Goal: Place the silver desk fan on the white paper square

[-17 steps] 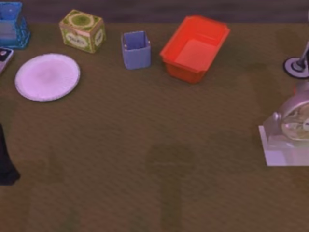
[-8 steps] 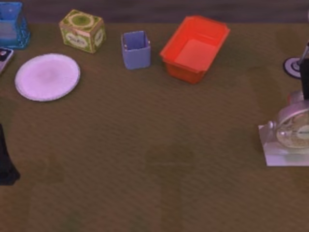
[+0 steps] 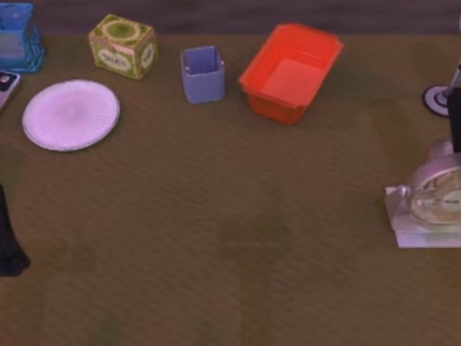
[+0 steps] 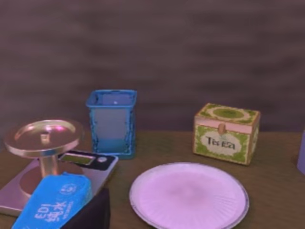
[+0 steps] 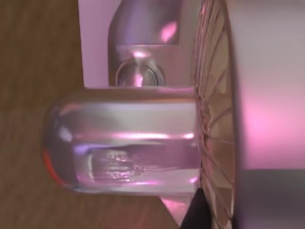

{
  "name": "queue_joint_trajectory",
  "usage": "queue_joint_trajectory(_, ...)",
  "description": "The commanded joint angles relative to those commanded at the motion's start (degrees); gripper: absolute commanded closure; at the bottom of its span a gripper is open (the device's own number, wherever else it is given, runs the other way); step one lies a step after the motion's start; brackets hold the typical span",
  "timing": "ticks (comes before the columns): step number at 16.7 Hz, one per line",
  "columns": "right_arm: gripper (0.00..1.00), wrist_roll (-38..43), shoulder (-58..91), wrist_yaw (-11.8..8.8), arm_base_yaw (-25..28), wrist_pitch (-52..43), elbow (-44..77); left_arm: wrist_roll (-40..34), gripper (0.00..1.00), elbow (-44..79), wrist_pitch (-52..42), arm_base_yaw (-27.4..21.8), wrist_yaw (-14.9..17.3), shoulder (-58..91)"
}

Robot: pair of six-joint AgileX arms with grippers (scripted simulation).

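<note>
The silver desk fan (image 3: 436, 193) stands at the table's far right edge on the white paper square (image 3: 410, 232), its pale face turned up. My right gripper (image 3: 454, 122) reaches in from behind the fan, partly cut off by the frame edge. In the right wrist view the fan's shiny rear housing (image 5: 124, 138) and wire grille (image 5: 214, 119) fill the picture. One dark finger (image 5: 199, 217) lies against the grille, and the paper (image 5: 93, 43) shows beneath. My left arm (image 3: 9, 241) is parked at the left edge.
Along the back stand a red bin (image 3: 292, 68), a lilac cup (image 3: 202, 73), a green tea box (image 3: 123, 45) and a blue container (image 3: 16, 36). A round white plate (image 3: 70, 114) lies at the left, with a kitchen scale (image 4: 43, 157) beside it.
The fan has come down and settled more upright on the paper square. The dark right arm has come into view behind it.
</note>
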Motion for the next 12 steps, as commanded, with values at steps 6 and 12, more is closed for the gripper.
queue_joint_trajectory(6, 0.02, 0.0, 0.0, 0.0, 0.0, 0.0, 0.0, 0.0, 0.0, 0.0, 0.0, 0.0, 0.0, 0.0)
queue_joint_trajectory(12, 0.0, 0.0, 0.0, 0.0, 0.0, 0.0, 0.0, 0.0, 0.0, 0.0, 0.0, 0.0, 0.0, 0.0)
